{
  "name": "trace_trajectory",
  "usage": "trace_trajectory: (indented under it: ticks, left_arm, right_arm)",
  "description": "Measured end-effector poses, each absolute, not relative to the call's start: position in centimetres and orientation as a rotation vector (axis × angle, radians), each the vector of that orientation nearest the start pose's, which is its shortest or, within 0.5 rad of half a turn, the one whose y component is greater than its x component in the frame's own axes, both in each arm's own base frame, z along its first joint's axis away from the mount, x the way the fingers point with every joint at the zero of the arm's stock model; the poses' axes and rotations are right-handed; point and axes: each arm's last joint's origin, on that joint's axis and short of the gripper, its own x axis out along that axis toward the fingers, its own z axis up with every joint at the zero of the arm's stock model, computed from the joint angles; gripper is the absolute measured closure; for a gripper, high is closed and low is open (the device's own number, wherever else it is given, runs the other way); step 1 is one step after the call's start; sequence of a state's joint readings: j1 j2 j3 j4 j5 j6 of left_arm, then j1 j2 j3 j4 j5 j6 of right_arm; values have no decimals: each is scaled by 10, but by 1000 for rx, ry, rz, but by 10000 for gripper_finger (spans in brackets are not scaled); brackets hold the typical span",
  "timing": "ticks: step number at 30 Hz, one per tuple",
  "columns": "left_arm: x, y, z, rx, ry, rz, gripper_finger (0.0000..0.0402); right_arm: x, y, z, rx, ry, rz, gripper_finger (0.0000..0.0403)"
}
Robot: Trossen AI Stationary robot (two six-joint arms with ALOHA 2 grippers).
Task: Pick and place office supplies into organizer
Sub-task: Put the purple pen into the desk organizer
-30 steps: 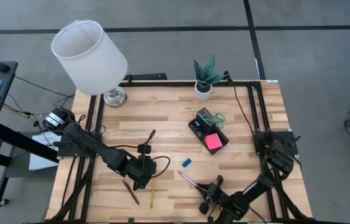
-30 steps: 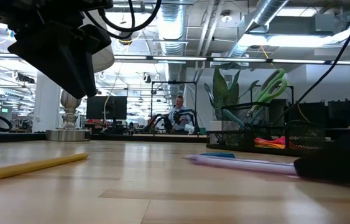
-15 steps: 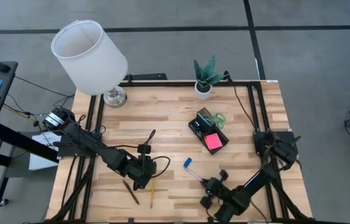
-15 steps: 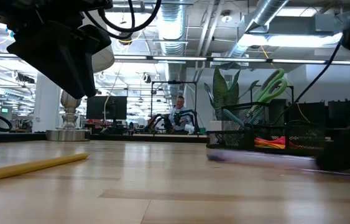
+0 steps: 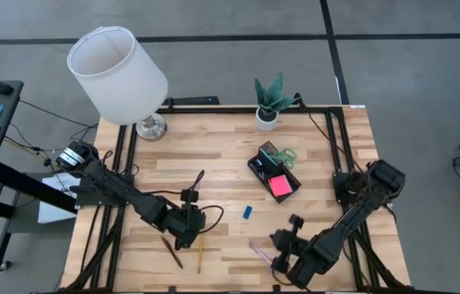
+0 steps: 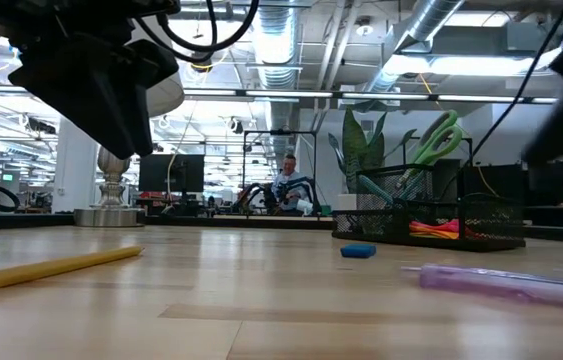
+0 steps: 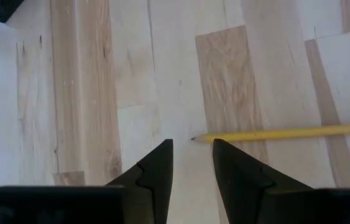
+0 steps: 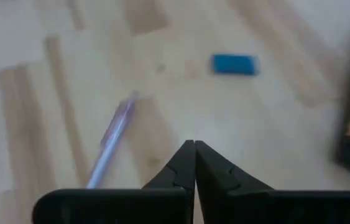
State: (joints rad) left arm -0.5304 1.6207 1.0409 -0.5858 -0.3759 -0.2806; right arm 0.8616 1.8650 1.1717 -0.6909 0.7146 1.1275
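Observation:
A purple pen (image 5: pixel 260 249) lies flat on the table near the front edge, also seen in the low view (image 6: pixel 506 283) and the right wrist view (image 8: pixel 109 146). My right gripper (image 8: pixel 193 149) hangs shut and empty above the table, just right of the pen. A blue eraser (image 5: pixel 247 212) lies beyond it. The black organizer (image 5: pixel 274 170) holds green scissors (image 5: pixel 283 155) and a pink sticky-note pad (image 5: pixel 279 185). My left gripper (image 7: pixel 190 152) stands open above the tip of a yellow pencil (image 7: pixel 286 132). A brown pencil (image 5: pixel 172 251) lies beside that pencil.
A lamp with a white shade (image 5: pixel 119 73) stands at the far left. A potted plant (image 5: pixel 270 102) stands at the far edge, behind the organizer. A dark pen (image 5: pixel 197 181) lies left of centre. Bare wood shows between the eraser and the organizer.
My right gripper has risen from the table and swung a little toward the right edge, turning as it went. The purple pen, whose end was at its fingers, was swept along the table and now lies flat nearer the front edge, free of the gripper.

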Motion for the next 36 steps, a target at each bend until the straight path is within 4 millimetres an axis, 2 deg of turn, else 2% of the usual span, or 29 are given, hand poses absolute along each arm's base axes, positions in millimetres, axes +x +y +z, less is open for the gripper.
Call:
trace_trajectory:
  ticks: [7,11,15,18,22,27,31,36]
  left_arm:
    - [271,-147,196,253,1050,7,295]
    - [271,-147,196,247,1050,10,295]
    - [271,-147,196,219,1051,26,295]
    - [271,-147,196,207,1061,21,295]
    - [271,-148,196,196,1065,6,295]
    - [271,-148,196,194,1061,7,295]
    - [272,-147,196,192,1051,21,295]
    - [272,-148,196,166,1047,33,295]
  right_arm:
    - [248,255,125,108,927,-362,351]
    - [249,257,124,123,911,-353,319]
    - [248,262,133,170,878,-320,301]
    - [242,274,139,225,845,-273,297]
    - [223,294,141,271,778,-228,296]
    - [200,307,132,304,661,-270,296]
    - [194,310,108,253,593,-306,296]
    - [201,310,70,216,589,-344,296]
